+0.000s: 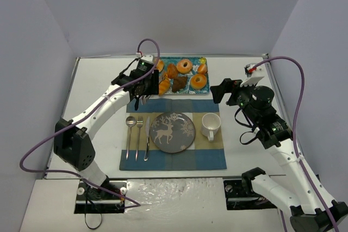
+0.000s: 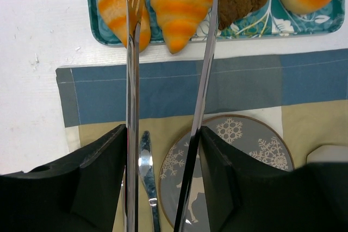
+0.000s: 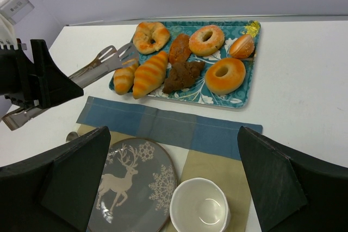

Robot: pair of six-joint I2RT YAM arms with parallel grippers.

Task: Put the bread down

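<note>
Left wrist view shows the left gripper [image 2: 163, 131] clamped on silver metal tongs [image 2: 132, 80], whose two arms straddle an orange-striped croissant-shaped bread [image 2: 180, 4]. It lies on the teal patterned tray [image 2: 93, 23]. The right gripper [image 3: 173, 134] hangs with fingers wide apart, holding nothing, above the white ceramic cup [image 3: 199, 210].

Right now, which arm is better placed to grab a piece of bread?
Left. The left gripper holds tongs whose tips hang over the striped rolls on the tray. The right gripper is open and empty, off to the side near the cup.
</note>
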